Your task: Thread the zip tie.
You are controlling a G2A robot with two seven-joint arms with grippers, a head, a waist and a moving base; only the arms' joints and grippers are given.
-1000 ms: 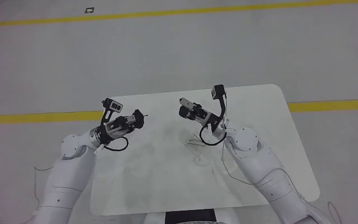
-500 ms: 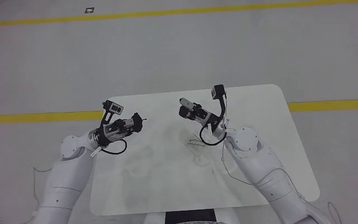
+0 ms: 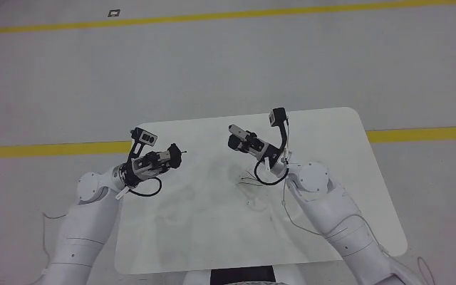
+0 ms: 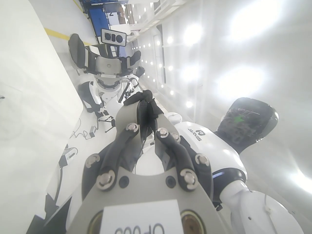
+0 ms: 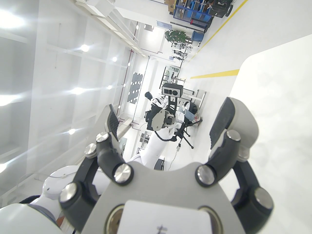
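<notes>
**Over the table: left claw clamped on the zip tie, right claw released**

1. Floor (image 3: 214, 64): pale grey. One yellow line (image 3: 214, 16) runs across the far side. A second shows at both the left and right edges of the table.

2. Table (image 3: 335, 149): white, with rounded corners. Both arms reach over it from the near side.

3. Left arm (image 3: 96, 189): comes in over the table's left edge with its forearm pointing right.

4. Right arm (image 3: 313, 182): lies over the middle of the table with its forearm pointing left and far.

5. Left claw (image 3: 177, 152): held above the left part of the table, tip aimed at the opposite claw. In the left wrist view this claw (image 4: 146, 104) is clenched, with its fingers (image 4: 126, 118) pressed together.

6. Right claw (image 3: 232, 137): held above the far middle of the table, facing the left claw and well apart from it. In the right wrist view this claw (image 5: 168, 113) is released. Its fingers (image 5: 223, 120) are spread wide and hold nothing.

7. Zip tie (image 4: 143, 122): a thin dark strip pinched between the left claw's fingers. A short dark end (image 3: 184, 150) pokes out toward the right claw. It is clear of the table.

8. Thin strands (image 3: 249, 184): lying on the table beneath the right arm, too fine to identify.
</notes>
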